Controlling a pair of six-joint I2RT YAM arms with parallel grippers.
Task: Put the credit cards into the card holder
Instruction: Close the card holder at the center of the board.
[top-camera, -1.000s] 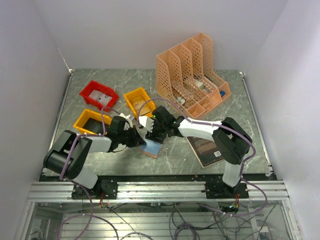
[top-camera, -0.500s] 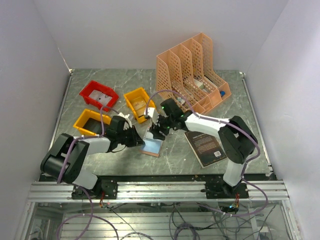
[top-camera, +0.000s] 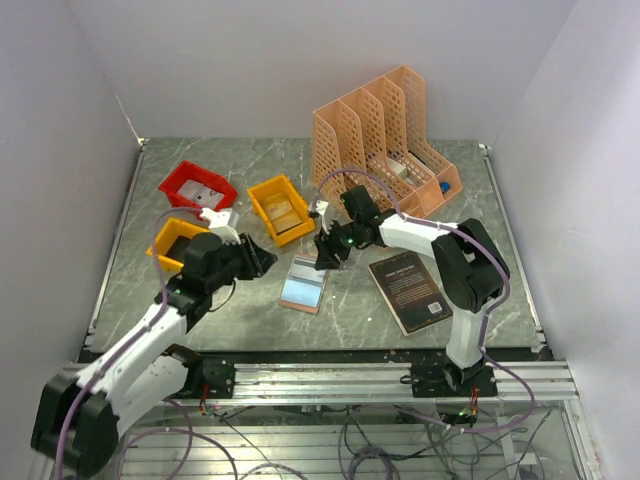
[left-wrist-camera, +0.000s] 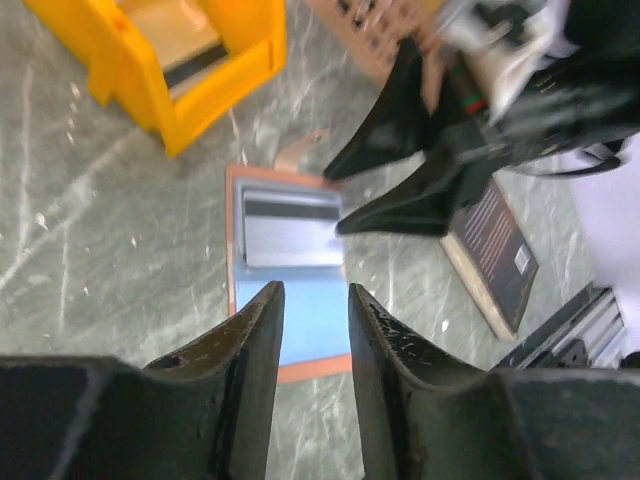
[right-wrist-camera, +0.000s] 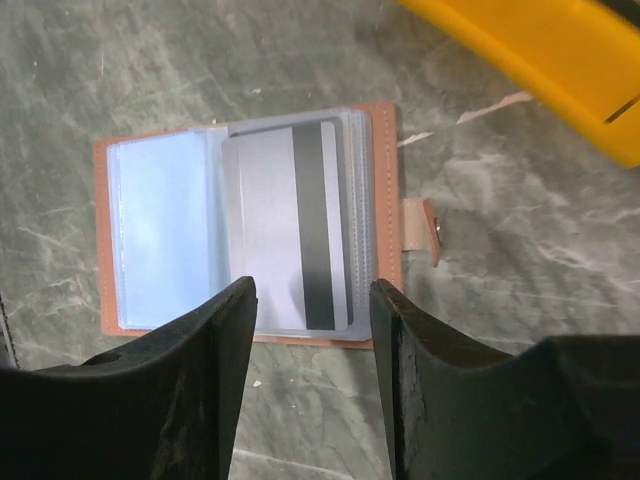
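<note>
The card holder (top-camera: 302, 292) lies open and flat on the marble table, salmon edge around pale blue inner faces. A pale grey credit card (right-wrist-camera: 290, 225) with a dark stripe rests in the clear sleeves of one half (left-wrist-camera: 290, 228); the other half (right-wrist-camera: 160, 235) shows only blue. My left gripper (top-camera: 262, 258) hangs open just left of the holder, nothing between its fingers (left-wrist-camera: 313, 292). My right gripper (top-camera: 325, 250) is open above the holder's far end and holds nothing (right-wrist-camera: 312, 290). Other credit cards show in the yellow bin behind the holder and in the red bin.
A yellow bin (top-camera: 279, 207) stands just behind the holder, with another yellow bin (top-camera: 172, 243) and a red bin (top-camera: 197, 189) to the left. A peach lattice organizer (top-camera: 385, 150) is at the back right. A black book (top-camera: 408, 290) lies right of the holder.
My left gripper has opened and drawn back to the left, off the holder. My right gripper has pulled away toward the back right. The holder now lies uncovered.
</note>
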